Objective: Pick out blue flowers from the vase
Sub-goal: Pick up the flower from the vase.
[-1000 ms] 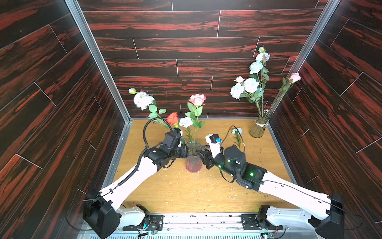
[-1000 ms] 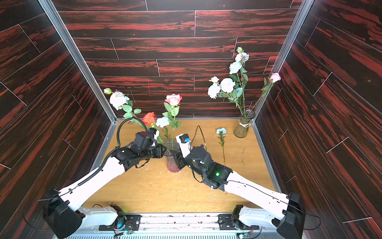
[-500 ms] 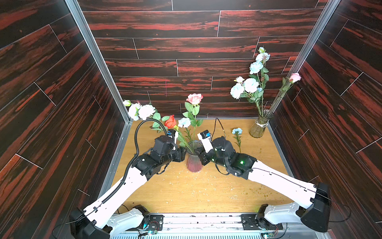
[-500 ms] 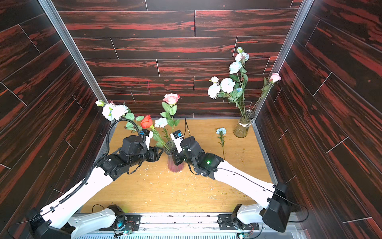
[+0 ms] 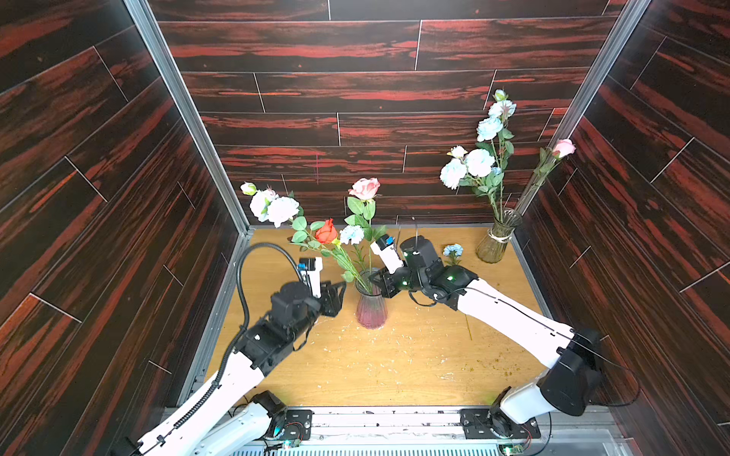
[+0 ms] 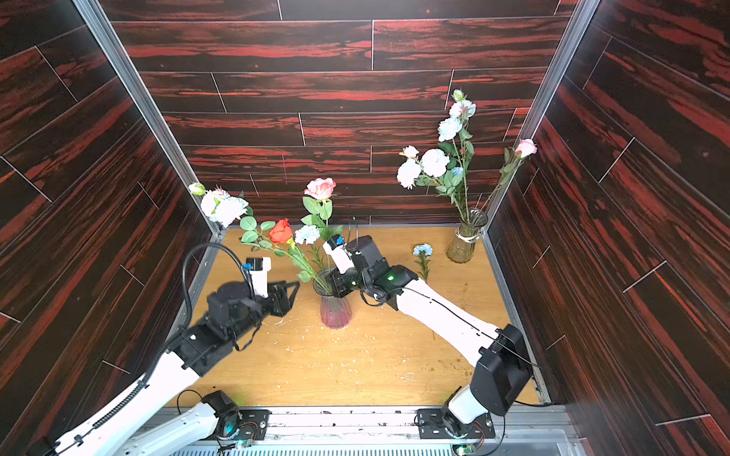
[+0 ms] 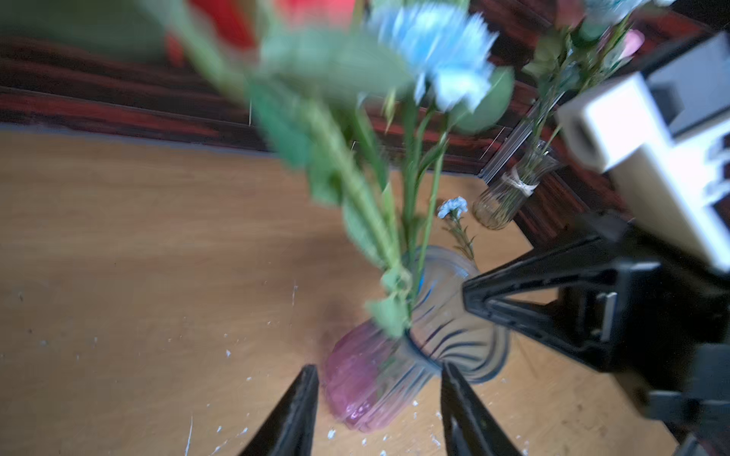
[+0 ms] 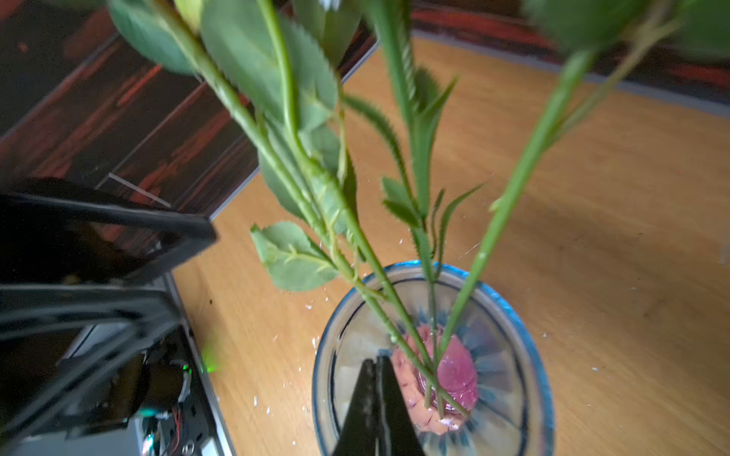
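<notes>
In the pink vase (image 5: 371,312) blue flowers (image 5: 351,234) remain among roses (image 5: 326,231); a loose blue flower (image 5: 452,250) lies beyond it. The right gripper (image 8: 374,361), pinched together and empty, sits at its mouth; the left gripper (image 7: 378,367) gapes alongside.

1. The wooden table (image 5: 395,371) is carrying two vases, standing well apart.
2. A pink glass vase (image 5: 371,312) is standing upright near the middle.
3. A clear glass vase (image 5: 493,246) is standing in the far right corner.
4. One blue flower (image 5: 453,250) is lying on the wood near the clear glass vase.
5. Small white crumbs (image 5: 399,338) are lying scattered around the pink glass vase.
</notes>
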Tool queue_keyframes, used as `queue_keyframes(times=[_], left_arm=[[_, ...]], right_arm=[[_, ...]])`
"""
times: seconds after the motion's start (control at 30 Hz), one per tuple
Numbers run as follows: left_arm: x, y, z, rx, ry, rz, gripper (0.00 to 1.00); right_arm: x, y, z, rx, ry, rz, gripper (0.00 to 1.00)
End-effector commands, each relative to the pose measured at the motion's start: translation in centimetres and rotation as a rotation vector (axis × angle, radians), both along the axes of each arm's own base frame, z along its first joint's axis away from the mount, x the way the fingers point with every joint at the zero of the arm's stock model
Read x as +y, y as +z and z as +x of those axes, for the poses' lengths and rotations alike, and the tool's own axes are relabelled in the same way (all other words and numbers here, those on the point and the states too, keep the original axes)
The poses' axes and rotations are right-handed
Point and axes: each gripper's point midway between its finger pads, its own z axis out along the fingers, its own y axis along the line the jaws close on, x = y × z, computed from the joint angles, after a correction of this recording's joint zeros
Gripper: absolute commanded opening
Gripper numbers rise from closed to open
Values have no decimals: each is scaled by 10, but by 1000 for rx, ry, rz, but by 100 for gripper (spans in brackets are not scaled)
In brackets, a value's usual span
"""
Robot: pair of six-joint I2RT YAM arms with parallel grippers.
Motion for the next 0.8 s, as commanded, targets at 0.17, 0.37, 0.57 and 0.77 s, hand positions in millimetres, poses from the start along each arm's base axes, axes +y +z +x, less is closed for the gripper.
queue_keyframes(times=[0.17, 0.37, 0.57, 0.77], left_arm=[[33, -41, 8, -96, 179, -5, 55], [35, -60, 22, -62, 226, 56, 56], [47, -83, 55, 41, 347, 84, 56], [43, -90, 87, 64, 361, 37, 56]], right_arm=[[9, -15, 11, -8, 16, -55, 6], [11, -16, 22, -47, -4, -59, 13], [9, -12, 30, -100, -40, -51, 14], [6, -14, 39, -132, -66, -74, 19]])
